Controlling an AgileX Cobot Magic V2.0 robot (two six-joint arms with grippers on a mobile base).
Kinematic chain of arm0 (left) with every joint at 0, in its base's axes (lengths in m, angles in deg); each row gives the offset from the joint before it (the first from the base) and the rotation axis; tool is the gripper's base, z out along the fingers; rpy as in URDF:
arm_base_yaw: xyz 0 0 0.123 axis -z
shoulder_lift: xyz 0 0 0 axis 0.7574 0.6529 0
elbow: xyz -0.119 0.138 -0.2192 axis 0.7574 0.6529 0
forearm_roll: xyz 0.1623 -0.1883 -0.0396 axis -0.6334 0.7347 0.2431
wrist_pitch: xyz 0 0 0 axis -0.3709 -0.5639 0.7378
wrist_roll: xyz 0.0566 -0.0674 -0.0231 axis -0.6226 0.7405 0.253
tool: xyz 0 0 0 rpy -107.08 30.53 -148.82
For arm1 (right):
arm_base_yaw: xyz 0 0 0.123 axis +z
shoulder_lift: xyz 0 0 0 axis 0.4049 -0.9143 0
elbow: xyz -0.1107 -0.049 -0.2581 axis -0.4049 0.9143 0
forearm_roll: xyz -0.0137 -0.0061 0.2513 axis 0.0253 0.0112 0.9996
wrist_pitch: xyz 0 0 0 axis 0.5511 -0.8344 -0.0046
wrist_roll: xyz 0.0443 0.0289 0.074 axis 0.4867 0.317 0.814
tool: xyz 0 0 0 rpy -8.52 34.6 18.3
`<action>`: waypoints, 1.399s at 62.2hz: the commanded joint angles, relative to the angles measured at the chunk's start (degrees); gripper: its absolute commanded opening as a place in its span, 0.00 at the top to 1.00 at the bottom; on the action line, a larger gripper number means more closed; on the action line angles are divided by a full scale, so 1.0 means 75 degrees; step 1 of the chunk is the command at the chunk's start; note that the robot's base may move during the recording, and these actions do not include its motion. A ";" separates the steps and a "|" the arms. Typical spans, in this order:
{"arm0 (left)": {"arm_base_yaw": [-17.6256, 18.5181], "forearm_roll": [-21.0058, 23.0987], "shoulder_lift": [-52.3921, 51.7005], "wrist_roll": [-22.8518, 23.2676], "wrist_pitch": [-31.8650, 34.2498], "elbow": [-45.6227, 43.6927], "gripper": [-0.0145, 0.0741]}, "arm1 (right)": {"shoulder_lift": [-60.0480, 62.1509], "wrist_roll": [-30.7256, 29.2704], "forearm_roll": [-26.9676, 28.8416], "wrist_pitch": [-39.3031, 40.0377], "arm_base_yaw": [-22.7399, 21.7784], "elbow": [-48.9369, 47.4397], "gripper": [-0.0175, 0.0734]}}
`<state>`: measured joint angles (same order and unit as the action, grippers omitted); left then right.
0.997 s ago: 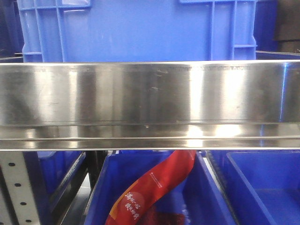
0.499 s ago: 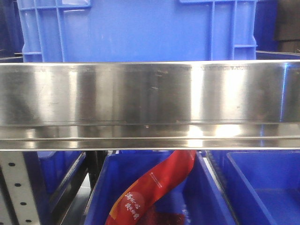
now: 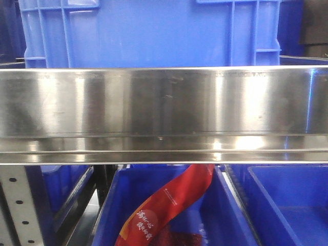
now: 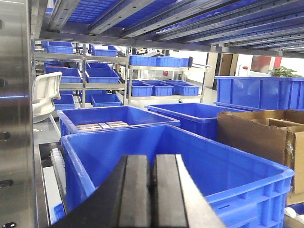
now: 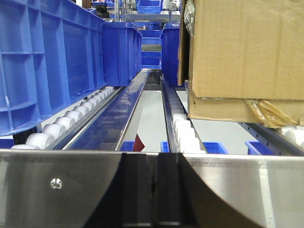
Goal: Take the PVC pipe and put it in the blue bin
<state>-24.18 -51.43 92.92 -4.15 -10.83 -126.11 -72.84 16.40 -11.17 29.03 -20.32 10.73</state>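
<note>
My left hand (image 4: 152, 190) and right hand (image 5: 153, 190) are both clenched, empty. No pipe is visible in any view. The bin (image 4: 180, 156) lies just ahead of my left hand. I judge locating the pipe comes first.

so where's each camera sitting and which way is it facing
Exterior front-facing: low, level, facing a steel shelf rail, blue bins above and below; a red packet lies in the lower bin. No robot parts show.
Left wrist: behind the left gripper, fingers together, looking over an open blue bin toward shelving.
Right wrist: behind the right gripper, fingers together, looking along roller tracks past a cardboard box.
Shared: blue bins in all three views.
</note>
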 commanded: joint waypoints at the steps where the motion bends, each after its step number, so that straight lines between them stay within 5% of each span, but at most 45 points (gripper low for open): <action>1: 0.0033 -0.0021 -0.0048 0.0027 0.0106 -0.0021 0.96 | 0.0024 -0.0067 -0.0094 0.0204 -0.0048 0.0003 0.99; 10: 0.0033 -0.0021 -0.0048 0.0027 0.0106 -0.0021 0.96 | 0.0024 -0.0067 -0.0094 0.0204 -0.0048 0.0003 0.99; 20: -0.0127 -0.1913 -0.0116 -0.0160 -0.0381 0.0110 0.96 | 0.0024 -0.0067 -0.0094 0.0204 -0.0048 0.0003 0.99; 25: -0.0278 -0.2032 -0.0268 -0.0160 -0.0513 0.0346 0.96 | 0.0024 -0.0067 -0.0094 0.0204 -0.0048 0.0003 0.99; 33: -0.0708 -0.1910 -0.0749 -0.0160 -0.0527 0.1173 0.96 | 0.0024 -0.0067 -0.0094 0.0204 -0.0048 0.0003 0.99; 45: -0.1766 -0.0767 -0.1700 -0.0160 -0.0253 0.2941 0.96 | 0.0024 -0.0067 -0.0094 0.0204 -0.0048 0.0003 0.99; 57: -0.2661 -0.0646 -0.2789 -0.0160 0.0226 0.4846 0.96 | 0.0024 -0.0067 -0.0094 0.0204 -0.0048 0.0003 0.99; 69: -0.3032 0.0254 -0.4077 -0.0160 0.0273 0.6344 0.96 | 0.0024 -0.0067 -0.0094 0.0204 -0.0048 0.0003 0.99; 87: -0.3341 0.0442 -0.4650 -0.0160 0.0587 0.6533 0.96 | 0.0024 -0.0067 -0.0094 0.0204 -0.0048 0.0003 0.99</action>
<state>-49.00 -49.09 58.46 -5.43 -9.23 -77.05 -72.84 16.27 -11.28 29.16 -20.32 10.73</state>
